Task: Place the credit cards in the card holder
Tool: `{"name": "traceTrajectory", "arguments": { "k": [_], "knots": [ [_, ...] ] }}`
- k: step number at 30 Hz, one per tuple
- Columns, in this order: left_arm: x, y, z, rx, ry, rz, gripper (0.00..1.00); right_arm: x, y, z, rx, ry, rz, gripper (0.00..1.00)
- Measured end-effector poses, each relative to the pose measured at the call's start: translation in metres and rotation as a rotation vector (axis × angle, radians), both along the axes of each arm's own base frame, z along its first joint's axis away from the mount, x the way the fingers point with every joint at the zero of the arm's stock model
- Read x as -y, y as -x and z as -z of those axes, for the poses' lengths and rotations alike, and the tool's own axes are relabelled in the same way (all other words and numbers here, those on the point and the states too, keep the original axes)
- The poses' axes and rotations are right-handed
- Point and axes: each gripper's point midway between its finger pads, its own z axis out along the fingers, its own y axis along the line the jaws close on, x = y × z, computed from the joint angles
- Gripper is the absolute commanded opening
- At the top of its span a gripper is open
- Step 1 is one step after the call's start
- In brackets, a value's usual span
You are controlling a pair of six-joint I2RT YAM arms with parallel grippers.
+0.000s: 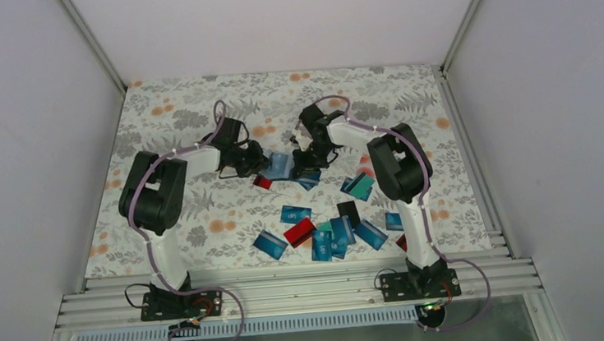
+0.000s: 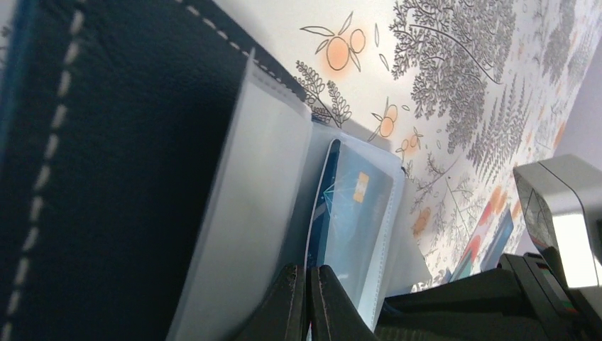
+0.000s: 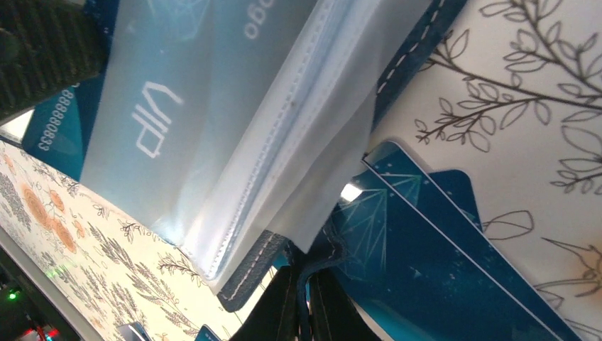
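Note:
The card holder (image 1: 280, 166) lies open between my two grippers at mid-table. In the left wrist view its navy stitched cover (image 2: 128, 142) fills the left, with clear sleeves fanned out beside it. My left gripper (image 2: 307, 302) is shut on the thin pale edge of a blue card (image 2: 351, 206) that sits among the sleeves. My right gripper (image 3: 304, 305) is shut on the holder's navy stitched edge (image 3: 248, 273), with the clear sleeves (image 3: 213, 106) above it. Two more blue credit cards (image 3: 426, 263) lie under the holder. Both grippers show in the top view, left (image 1: 248, 160) and right (image 1: 310, 157).
Loose cards lie scattered nearer the arm bases: a red one (image 1: 263, 182) by the holder, a blue one (image 1: 295, 214), a red one (image 1: 299, 232), a black one (image 1: 349, 212), a teal one (image 1: 359, 186) and several blue ones (image 1: 333, 238). The floral cloth (image 1: 178, 115) covers the table, with white walls around.

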Motion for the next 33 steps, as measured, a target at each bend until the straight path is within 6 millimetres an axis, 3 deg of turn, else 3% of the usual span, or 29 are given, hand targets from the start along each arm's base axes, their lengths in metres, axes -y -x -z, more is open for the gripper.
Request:
{"name": "traceTrajectory", "arguments": {
  "k": [11,24,33],
  "knots": [
    [0.003,0.001,0.009,-0.002,-0.006,-0.066,0.03,-0.003,0.002,0.000,-0.006,-0.003,-0.005,0.04],
    [0.017,-0.001,0.007,0.022,-0.037,-0.063,0.17,-0.005,0.002,0.001,-0.033,-0.006,-0.009,0.04],
    [0.014,-0.001,0.003,0.042,-0.103,-0.031,0.44,-0.006,0.003,0.001,-0.036,-0.009,-0.017,0.04]
  ]
}}
